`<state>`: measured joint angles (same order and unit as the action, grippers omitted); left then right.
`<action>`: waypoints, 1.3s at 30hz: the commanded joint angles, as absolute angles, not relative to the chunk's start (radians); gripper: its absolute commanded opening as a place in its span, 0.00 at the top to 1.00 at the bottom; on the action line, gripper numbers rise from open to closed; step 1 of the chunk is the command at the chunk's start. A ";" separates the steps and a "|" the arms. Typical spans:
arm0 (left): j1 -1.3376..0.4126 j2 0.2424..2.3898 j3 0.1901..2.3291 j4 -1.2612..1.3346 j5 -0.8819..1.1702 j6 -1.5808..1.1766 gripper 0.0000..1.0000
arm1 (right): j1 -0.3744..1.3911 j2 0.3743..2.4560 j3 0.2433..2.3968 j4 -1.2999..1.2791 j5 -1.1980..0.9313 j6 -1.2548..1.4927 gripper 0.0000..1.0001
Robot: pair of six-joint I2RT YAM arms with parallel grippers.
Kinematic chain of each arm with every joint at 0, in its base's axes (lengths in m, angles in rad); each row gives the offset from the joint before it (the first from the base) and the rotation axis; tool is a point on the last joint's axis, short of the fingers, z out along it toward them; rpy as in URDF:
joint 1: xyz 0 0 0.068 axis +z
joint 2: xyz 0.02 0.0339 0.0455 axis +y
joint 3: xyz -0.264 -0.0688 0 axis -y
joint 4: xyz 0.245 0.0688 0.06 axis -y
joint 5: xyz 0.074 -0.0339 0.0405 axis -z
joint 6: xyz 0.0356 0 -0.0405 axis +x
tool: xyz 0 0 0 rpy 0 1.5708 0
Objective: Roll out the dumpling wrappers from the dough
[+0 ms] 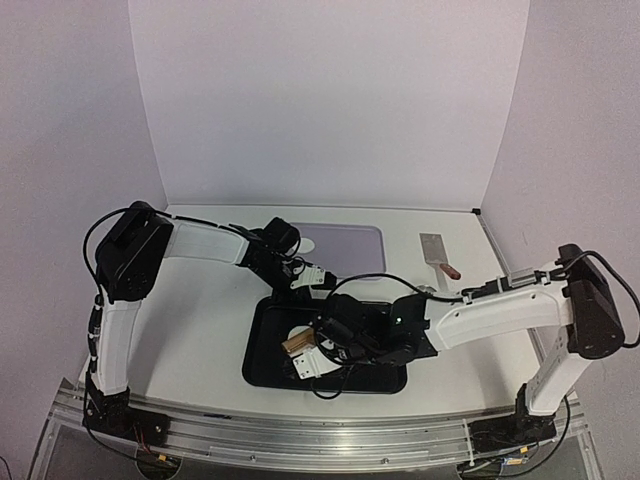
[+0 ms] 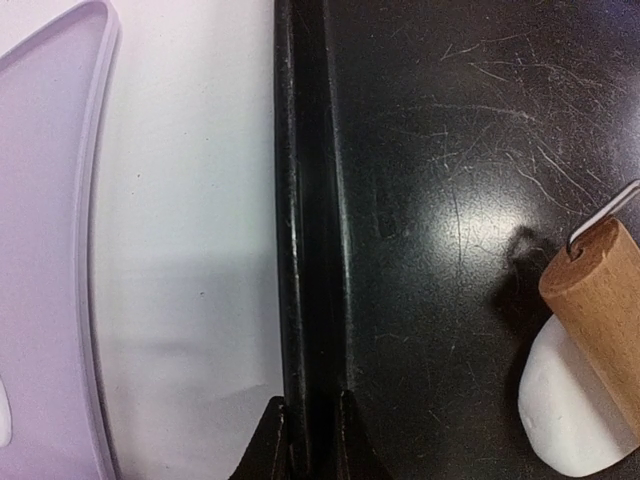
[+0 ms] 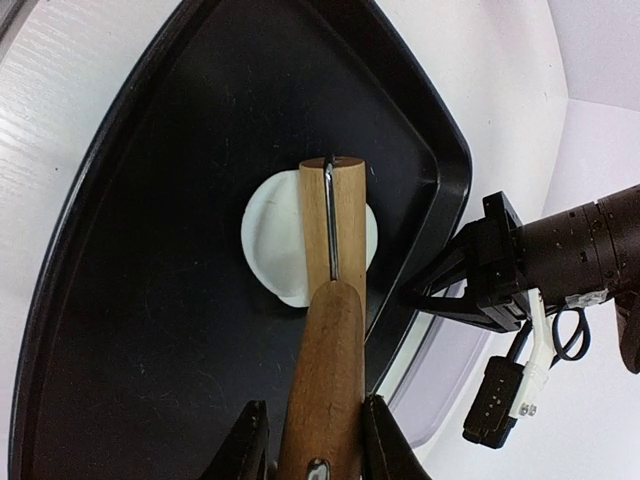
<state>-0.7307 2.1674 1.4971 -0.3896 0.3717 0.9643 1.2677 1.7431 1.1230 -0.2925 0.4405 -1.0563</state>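
Right hand (image 3: 315, 440) gripping roller (image 3: 335, 230), dumpling wrapper (image 3: 268, 245), tray (image 3: 150, 260)

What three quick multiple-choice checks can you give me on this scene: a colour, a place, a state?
1. The mat is: A green; B red; C lilac.
2. The roller rests: A on the mat; B on the dough in the tray; C on the tray's rim.
3. The left hand is: A shut on the tray's rim; B open over the dough; C shut on the roller.

Answers:
1. C: the top view shows it pale purple.
2. B: the right wrist view shows its drum lying across the white dough.
3. A: its fingers pinch the rim from both sides.
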 commanded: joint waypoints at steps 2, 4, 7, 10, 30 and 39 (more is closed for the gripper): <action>-0.736 2.200 1.462 -0.389 0.291 1.053 1.00 | 1.238 1.902 1.160 -0.567 0.308 -1.059 1.00; -0.737 2.198 1.465 -0.392 0.293 1.053 1.00 | 1.237 1.933 1.191 -0.562 0.303 -1.059 1.00; -0.736 2.193 1.467 -0.394 0.297 1.054 1.00 | 1.243 1.890 1.143 -0.568 0.309 -1.039 1.00; -0.734 2.190 1.462 -0.386 0.296 1.055 1.00 | 1.262 1.814 1.062 -0.614 0.304 -0.994 1.00; -0.733 2.193 1.462 -0.380 0.305 1.049 1.00 | 1.309 1.821 1.027 -0.670 0.292 -0.927 1.00; -0.733 2.190 1.464 -0.383 0.298 1.057 1.00 | 1.240 2.003 1.196 -0.623 0.314 -1.022 1.00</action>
